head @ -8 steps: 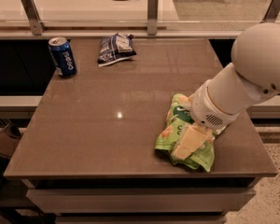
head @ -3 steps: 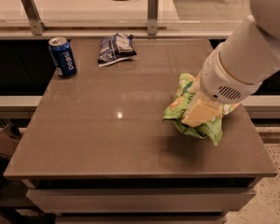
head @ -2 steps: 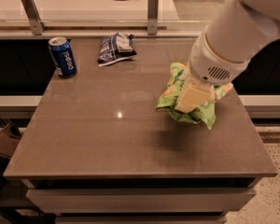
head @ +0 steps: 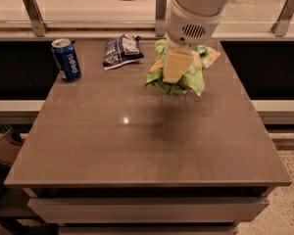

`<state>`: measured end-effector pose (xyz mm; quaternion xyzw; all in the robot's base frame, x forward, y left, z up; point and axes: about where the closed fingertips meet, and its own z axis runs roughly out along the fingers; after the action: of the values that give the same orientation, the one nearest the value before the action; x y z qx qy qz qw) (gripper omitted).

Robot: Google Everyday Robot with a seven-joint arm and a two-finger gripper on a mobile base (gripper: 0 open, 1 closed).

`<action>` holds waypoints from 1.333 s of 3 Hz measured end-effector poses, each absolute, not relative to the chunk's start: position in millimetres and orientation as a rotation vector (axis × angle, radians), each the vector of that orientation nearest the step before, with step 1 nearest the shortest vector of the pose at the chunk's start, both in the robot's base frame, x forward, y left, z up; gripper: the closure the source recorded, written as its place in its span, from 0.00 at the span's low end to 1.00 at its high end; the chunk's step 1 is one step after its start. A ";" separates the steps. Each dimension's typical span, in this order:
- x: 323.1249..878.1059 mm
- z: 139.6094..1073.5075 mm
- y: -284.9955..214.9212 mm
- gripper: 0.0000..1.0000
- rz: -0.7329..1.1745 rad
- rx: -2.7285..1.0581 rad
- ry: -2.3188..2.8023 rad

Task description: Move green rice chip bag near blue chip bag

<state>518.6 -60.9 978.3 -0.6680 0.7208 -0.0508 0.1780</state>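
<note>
cream tool (head: 175,74) on light-green bag (head: 197,80), navy bag (head: 121,50), blue can (head: 66,58), brown table (head: 137,146)

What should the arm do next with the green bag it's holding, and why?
Probably carry it a little closer to the blue chip bag, then lower it. The gripper holds the green rice chip bag clear above the table, with the bag's shadow underneath and bare tabletop between the bags.

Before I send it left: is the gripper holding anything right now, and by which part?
Yes: the gripper is shut on the green rice chip bag, pinching its crumpled middle, with the bag off the table.
</note>
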 end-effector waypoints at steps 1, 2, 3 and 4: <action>543.0 998.2 -45.0 1.00 -0.234 -1.928 1.960; 562.9 1011.9 -41.0 1.00 -0.323 -1.932 1.875; 581.9 1025.5 -47.2 1.00 -0.427 -1.917 1.791; 581.9 1025.5 -47.2 1.00 -0.427 -1.917 1.791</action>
<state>581.9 -47.2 1025.5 -0.7002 0.6542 -0.1560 0.2396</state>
